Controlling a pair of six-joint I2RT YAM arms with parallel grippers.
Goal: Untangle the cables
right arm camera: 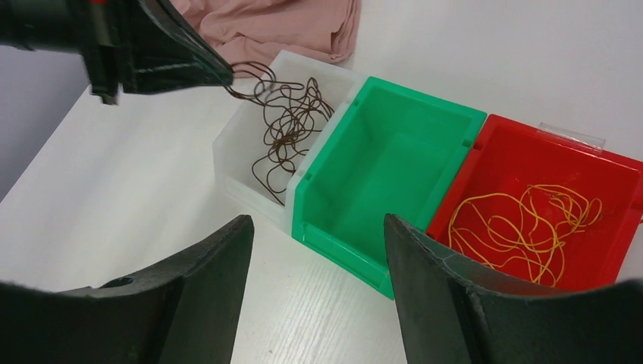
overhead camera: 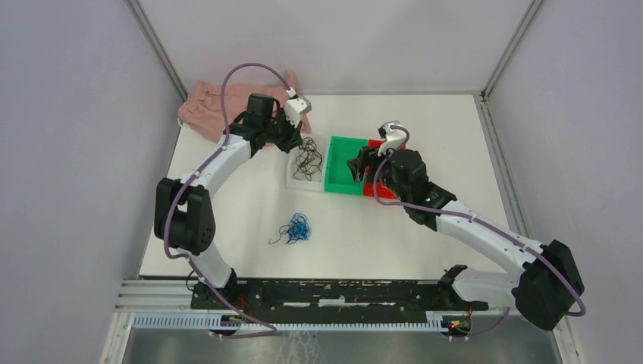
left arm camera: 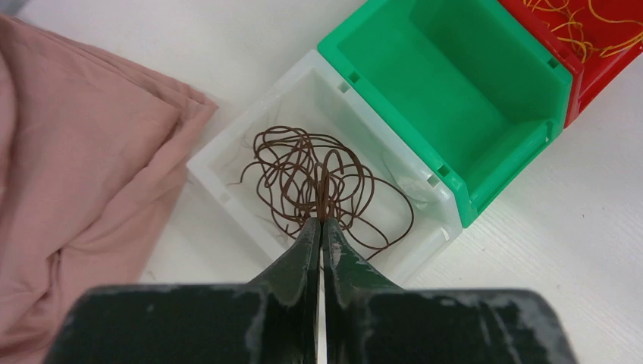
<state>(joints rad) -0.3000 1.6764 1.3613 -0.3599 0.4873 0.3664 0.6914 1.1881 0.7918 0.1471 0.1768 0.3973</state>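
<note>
Left gripper, jaws pressed together, pinches a few strands of the dark brown cable right at its tips. The rest of that bunch hangs below and just ahead of it, into the white bin. Beyond the tips to the right sits a green bin, then a red bin holding the yellow-orange cable. A pink cloth lies to this gripper's left.

Right gripper, jaws wide apart and holding nothing, hovers over the green bin. The blue cable lies loose on the table, closer to the robot than both grippers.

These cables look thin, light and springy, likely to snag on one another or slip from a pinch. An outer loop or free end seems a better hold than the knotted middle.
</note>
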